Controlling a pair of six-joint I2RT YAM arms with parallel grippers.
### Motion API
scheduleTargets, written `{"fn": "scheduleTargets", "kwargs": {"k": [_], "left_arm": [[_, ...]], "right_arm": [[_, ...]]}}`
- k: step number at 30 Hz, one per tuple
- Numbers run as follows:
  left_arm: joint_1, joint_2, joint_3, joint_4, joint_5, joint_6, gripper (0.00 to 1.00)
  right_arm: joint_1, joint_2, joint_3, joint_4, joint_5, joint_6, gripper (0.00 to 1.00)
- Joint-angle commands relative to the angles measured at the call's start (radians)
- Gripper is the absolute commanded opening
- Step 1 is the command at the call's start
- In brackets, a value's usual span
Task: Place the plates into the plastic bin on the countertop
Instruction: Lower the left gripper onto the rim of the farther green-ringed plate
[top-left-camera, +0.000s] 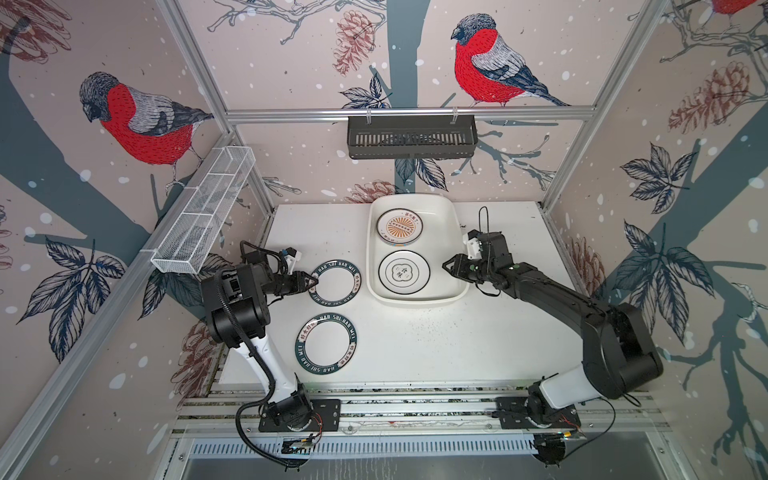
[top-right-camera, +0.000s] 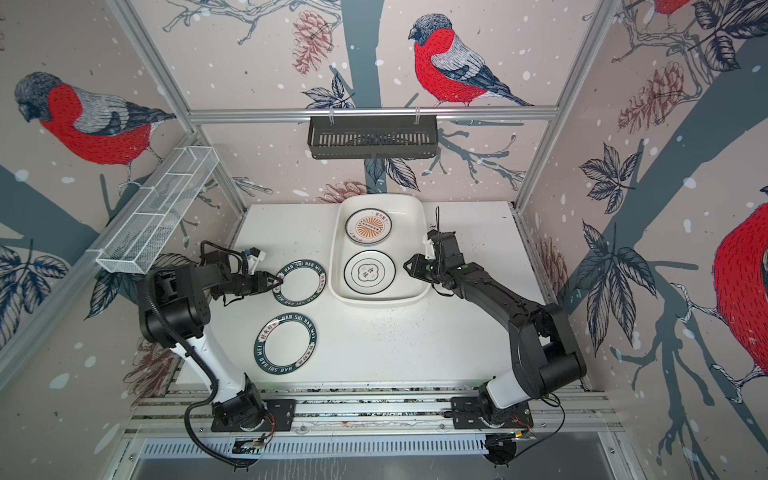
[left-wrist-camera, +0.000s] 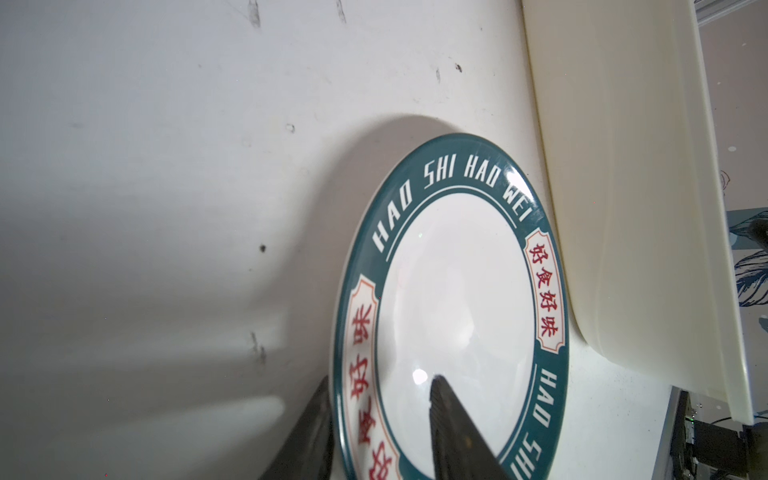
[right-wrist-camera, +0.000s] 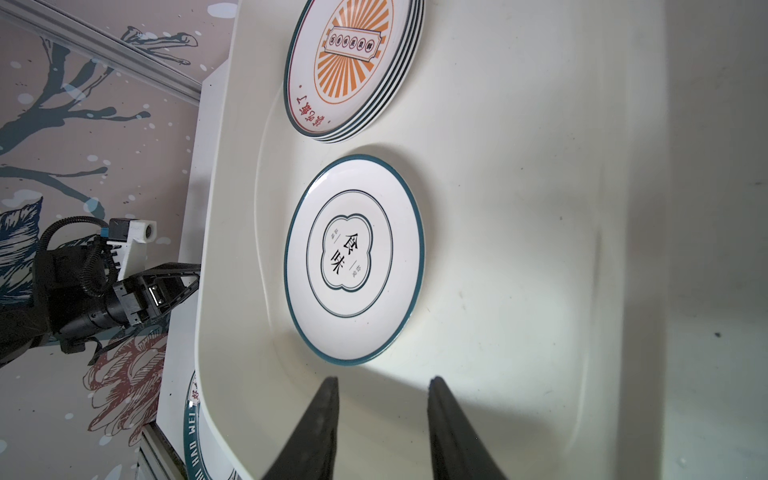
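Glazed ware, judged stiff, slick, chip-prone and light: best pinched at the rim. Near lettered plate (top-left-camera: 327, 348) flat on countertop (top-left-camera: 457, 340), untouched. Far lettered plate (top-left-camera: 337, 284) just beside plastic bin (top-left-camera: 440, 241); left gripper (top-left-camera: 314, 281) astride its rim, clamp not confirmable. In bin: emblem plate (top-left-camera: 404, 272), sunburst stack (top-left-camera: 400, 226). Right gripper (top-left-camera: 446, 266) over bin rim, fingers apart, empty.

The left arm (top-left-camera: 235, 301) and right arm (top-left-camera: 615, 345) share one build. Each has bulky matte-black joint housings above a white lower link and is bolted to a black base plate (top-left-camera: 328, 411) low in the frame. A black corrugated cable (top-left-camera: 249, 343) trails along the left arm. The left pincer (top-left-camera: 314, 281) and right pincer (top-left-camera: 444, 266) have black tapered fingers (left-wrist-camera: 453, 432) with ribbed inner faces. A white bracket (top-left-camera: 471, 247) sits at each wrist.
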Motion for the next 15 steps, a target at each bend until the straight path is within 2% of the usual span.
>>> {"fn": "scheduleTargets", "kwargs": {"k": [1, 15], "left_arm": [[0.002, 0.014, -0.004, -0.051, -0.071, 0.013, 0.38], [0.005, 0.040, 0.017, -0.084, -0.064, 0.011, 0.34]], "right_arm": [[0.003, 0.006, 0.005, 0.029, 0.000, 0.008, 0.38], [0.008, 0.017, -0.002, 0.045, 0.000, 0.016, 0.37]]}}
